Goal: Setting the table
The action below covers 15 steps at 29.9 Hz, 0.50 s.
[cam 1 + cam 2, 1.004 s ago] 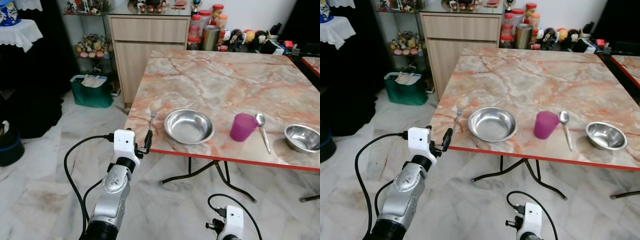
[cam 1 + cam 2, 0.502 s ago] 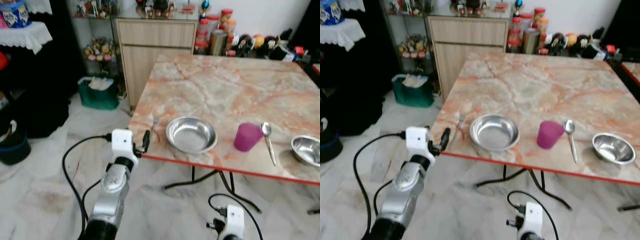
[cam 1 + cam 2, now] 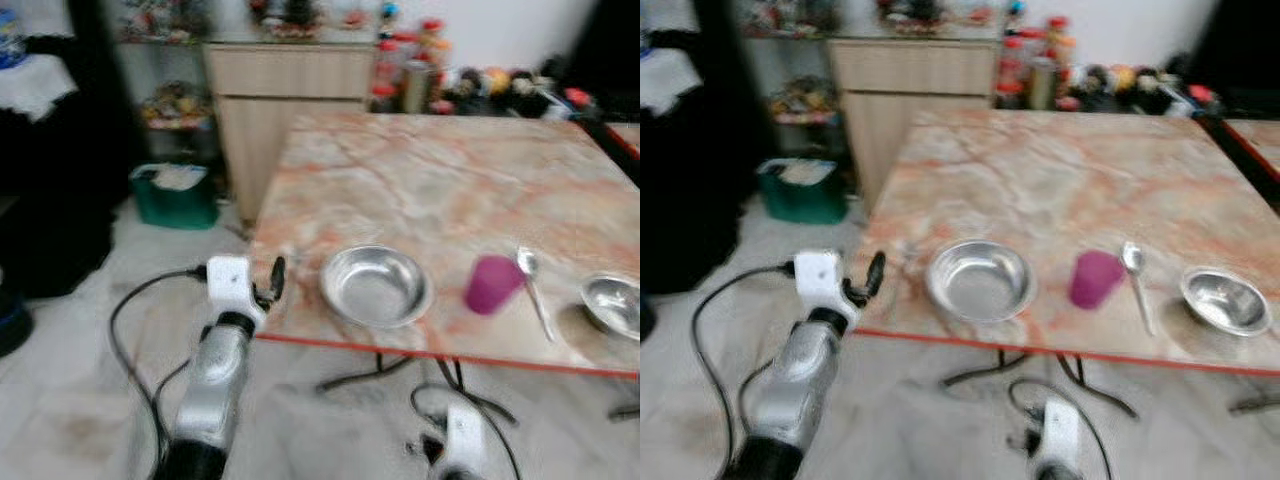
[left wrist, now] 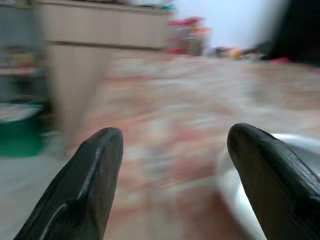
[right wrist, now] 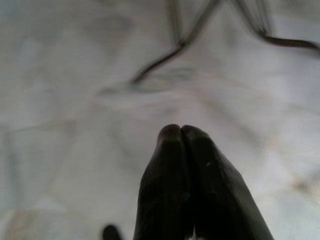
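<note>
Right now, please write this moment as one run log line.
left hand: open, at table near-left edge | right hand: shut, low, idle | on table: bowl, purple cup, spoon, second bowl

The head's two eyes are looking forward and down at the marble table (image 3: 430, 190), sharing nearly all of it, while the left wrist camera is facing low across its near-left edge and the right wrist camera is facing the floor (image 5: 75, 100).

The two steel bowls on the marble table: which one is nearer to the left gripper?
The larger round steel bowl, left of the purple plastic cup. It lies close beside the open left gripper; the smaller steel bowl sits at the table's right end.
</note>
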{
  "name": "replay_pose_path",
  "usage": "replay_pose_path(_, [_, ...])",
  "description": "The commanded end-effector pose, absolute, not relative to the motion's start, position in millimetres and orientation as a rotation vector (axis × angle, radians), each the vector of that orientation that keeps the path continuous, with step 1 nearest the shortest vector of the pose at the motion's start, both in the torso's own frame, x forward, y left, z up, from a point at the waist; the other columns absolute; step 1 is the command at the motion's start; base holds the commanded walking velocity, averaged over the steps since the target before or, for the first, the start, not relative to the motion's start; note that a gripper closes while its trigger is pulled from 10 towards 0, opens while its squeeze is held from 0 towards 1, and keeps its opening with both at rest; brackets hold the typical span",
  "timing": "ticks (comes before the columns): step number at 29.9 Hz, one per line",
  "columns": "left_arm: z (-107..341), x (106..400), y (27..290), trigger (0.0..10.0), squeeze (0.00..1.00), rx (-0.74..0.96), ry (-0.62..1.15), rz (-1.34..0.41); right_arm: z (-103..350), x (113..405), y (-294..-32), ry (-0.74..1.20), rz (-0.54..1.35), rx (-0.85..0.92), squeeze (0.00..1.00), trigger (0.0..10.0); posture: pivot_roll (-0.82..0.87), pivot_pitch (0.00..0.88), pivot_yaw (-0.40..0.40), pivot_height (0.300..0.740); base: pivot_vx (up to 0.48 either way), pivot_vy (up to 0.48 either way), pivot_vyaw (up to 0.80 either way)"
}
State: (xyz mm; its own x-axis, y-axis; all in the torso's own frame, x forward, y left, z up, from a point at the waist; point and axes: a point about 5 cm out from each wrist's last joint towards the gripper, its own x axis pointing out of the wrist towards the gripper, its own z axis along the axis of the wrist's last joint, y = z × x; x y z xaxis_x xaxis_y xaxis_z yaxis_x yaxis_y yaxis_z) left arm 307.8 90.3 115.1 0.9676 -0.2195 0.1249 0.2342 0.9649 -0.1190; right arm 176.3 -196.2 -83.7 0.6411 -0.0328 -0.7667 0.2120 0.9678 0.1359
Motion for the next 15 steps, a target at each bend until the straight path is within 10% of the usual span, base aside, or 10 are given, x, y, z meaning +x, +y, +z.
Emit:
replay_pose_path(1, [114.9,309.2,108.3,10.0,0.0,-0.109,-0.116,-0.184,-79.7,187.4,-185.3,0.838,-0.112,0.228,0.0,10.0,0.03,0.0,-0.036,0.74,0.315,0.0,0.0])
replay_pose_path(15, [114.7,301.5,107.8,10.0,0.0,-0.188,-0.091,-0.227,-80.5,186.2,-184.4,0.845,-0.108,0.226,0.0,10.0,0.04,0.003,-0.037,0.74,0.154,0.0,0.0])
